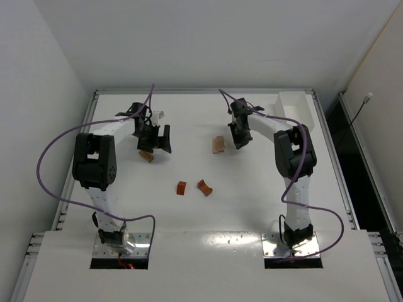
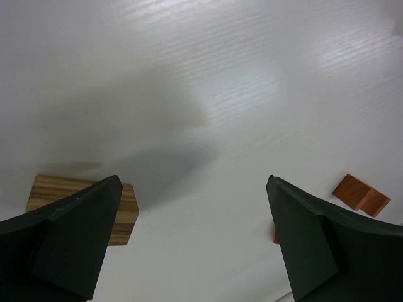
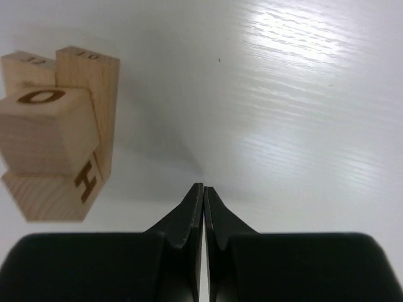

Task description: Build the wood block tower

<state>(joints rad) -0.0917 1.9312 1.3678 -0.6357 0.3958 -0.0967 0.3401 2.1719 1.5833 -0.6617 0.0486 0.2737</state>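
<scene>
Wood block tower [image 3: 56,126] stands beside right claw [image 3: 203,192], pinched empty; left claw [image 2: 193,189] gapes wide.

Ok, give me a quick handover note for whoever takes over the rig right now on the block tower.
Left gripper: open, empty, one finger above a loose pale tan block.
Right gripper: shut, empty, beside the stack of pale lettered blocks.
The left reddish-brown block and right reddish-brown block lie loose, apart from the stack, nearer the arm bases.
Done: pale stack begun.
Left: likely add the tan block and both reddish ones.
</scene>
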